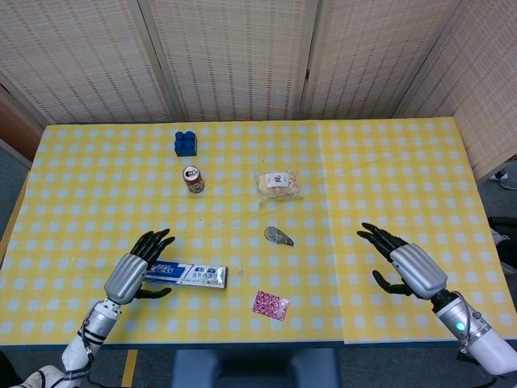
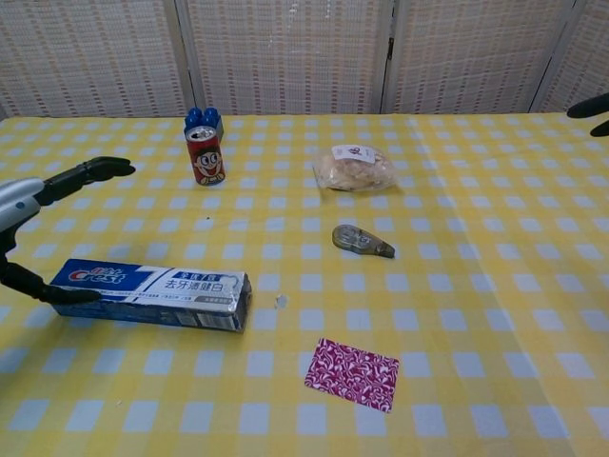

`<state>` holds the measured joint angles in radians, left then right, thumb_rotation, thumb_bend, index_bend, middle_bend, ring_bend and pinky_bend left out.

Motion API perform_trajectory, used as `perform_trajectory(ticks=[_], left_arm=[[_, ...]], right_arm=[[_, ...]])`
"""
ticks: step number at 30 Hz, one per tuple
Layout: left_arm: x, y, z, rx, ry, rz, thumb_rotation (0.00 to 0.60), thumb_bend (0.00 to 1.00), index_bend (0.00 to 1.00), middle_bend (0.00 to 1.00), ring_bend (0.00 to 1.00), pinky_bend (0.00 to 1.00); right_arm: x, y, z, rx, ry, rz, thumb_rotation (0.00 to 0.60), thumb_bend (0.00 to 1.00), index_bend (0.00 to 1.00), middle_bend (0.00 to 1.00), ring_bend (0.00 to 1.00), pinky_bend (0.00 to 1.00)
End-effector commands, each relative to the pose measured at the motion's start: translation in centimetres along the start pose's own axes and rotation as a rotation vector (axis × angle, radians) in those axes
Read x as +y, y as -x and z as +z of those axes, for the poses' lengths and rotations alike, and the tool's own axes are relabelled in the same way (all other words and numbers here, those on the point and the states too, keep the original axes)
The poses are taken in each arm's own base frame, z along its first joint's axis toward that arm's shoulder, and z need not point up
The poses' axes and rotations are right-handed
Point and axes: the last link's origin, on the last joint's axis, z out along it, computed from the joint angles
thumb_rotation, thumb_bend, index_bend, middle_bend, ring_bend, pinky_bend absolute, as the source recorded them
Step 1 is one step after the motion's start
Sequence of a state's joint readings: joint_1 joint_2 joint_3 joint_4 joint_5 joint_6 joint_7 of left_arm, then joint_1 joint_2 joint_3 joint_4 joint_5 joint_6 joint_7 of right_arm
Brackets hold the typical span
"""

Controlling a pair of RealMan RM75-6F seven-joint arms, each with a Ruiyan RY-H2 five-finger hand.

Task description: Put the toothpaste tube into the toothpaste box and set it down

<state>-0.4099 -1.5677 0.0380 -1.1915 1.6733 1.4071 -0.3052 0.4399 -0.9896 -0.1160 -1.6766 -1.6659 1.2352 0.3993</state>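
Note:
The blue and white toothpaste box (image 1: pixel 191 275) (image 2: pixel 152 293) lies flat on the checked cloth near the front left. No separate tube shows in either view. My left hand (image 1: pixel 135 269) (image 2: pixel 38 228) hovers at the box's left end with its fingers spread apart; the thumb reaches toward that end, contact unclear. My right hand (image 1: pixel 404 263) is open above the front right of the table, fingers spread, holding nothing. In the chest view only the fingertips (image 2: pixel 592 107) of that hand show, at the right edge.
A red can (image 1: pixel 193 179) and a blue block (image 1: pixel 186 143) stand at the back left. A bagged snack (image 1: pixel 279 185) and a small grey tape dispenser (image 1: pixel 279 236) lie mid-table. A magenta patterned card (image 1: pixel 271 305) lies near the front edge.

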Motion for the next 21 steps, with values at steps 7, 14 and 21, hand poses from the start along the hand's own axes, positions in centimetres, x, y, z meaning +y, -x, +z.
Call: perform_trajectory(ticks=[7,14,21], left_arm=[[-3.5,-10.5,-9.8,0.105,-0.289,0.451,0.600,0.14,0.01,0.00,0.00,0.00],[-2.6,-11.5,-14.9,0.090,-0.510,0.458,0.600,0.14,0.00,0.00,0.00,0.00],[-2.4,-11.8,-14.7,0.087,-0.505,0.477,0.600,0.14,0.00,0.00,0.00,0.00]], right_arm=[[2.3,-0.9,-5.0,0.216,0.266,-0.351,0.600,0.39,0.00,0.00,0.01,0.02],[3.2,1.5,-7.4,0.296,0.372,-0.399,0.600,0.34,0.00,0.00,0.00,0.00],[3.9,0.8,-7.7,0.300,0.371,-0.391,0.600,0.34,0.00,0.00,0.00,0.00]])
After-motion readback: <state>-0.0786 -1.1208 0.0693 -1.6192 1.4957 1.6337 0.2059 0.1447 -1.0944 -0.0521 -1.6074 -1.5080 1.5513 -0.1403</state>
